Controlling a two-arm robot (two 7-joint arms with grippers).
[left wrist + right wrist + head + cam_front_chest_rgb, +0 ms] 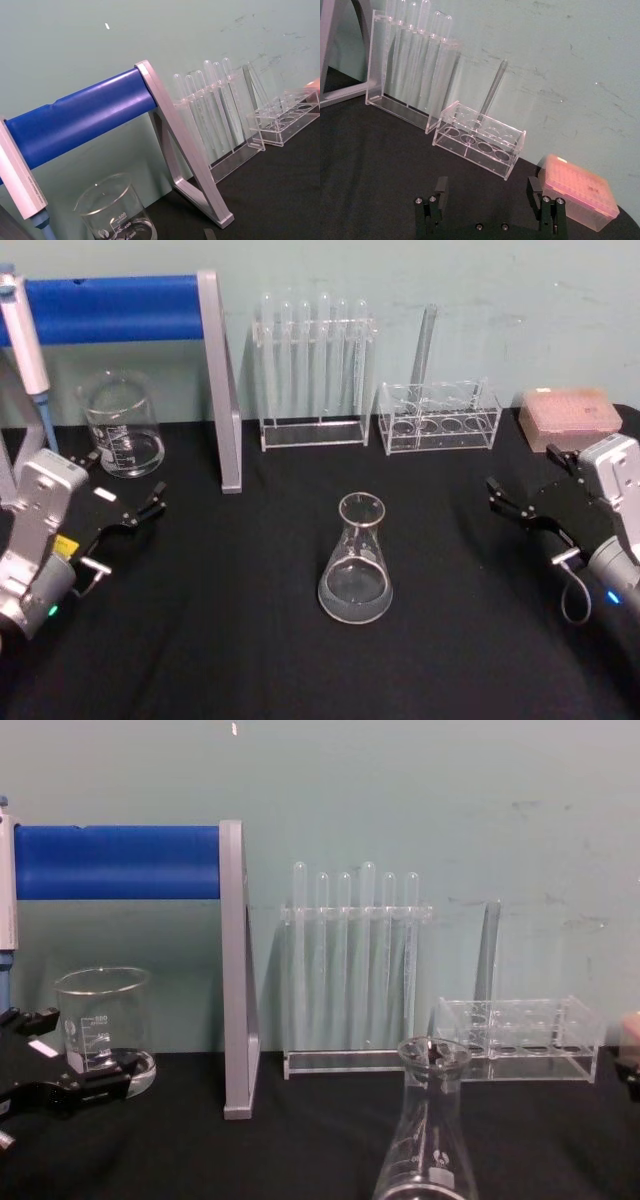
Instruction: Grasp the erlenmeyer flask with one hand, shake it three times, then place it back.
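The erlenmeyer flask (355, 565) stands upright on the black table (250, 640), in the middle and nearer the front; it is clear glass with a wide base and a flared rim. The chest view shows the flask (425, 1145) close in at the bottom. My left gripper (125, 485) is open at the left side, well away from the flask, with nothing between its fingers. In the chest view the left gripper (70, 1050) hangs in front of the beaker. My right gripper (525, 475) is open at the right side, also apart from the flask. Its own wrist view shows the right gripper (487, 192) holding nothing.
A glass beaker (122, 425) sits at the back left under a blue-barred stand (110, 308) with a pipette (25, 335). Behind the flask are a tall test tube rack (312, 370), a low rack (438, 418) holding a glass rod, and a pink tip box (568, 415).
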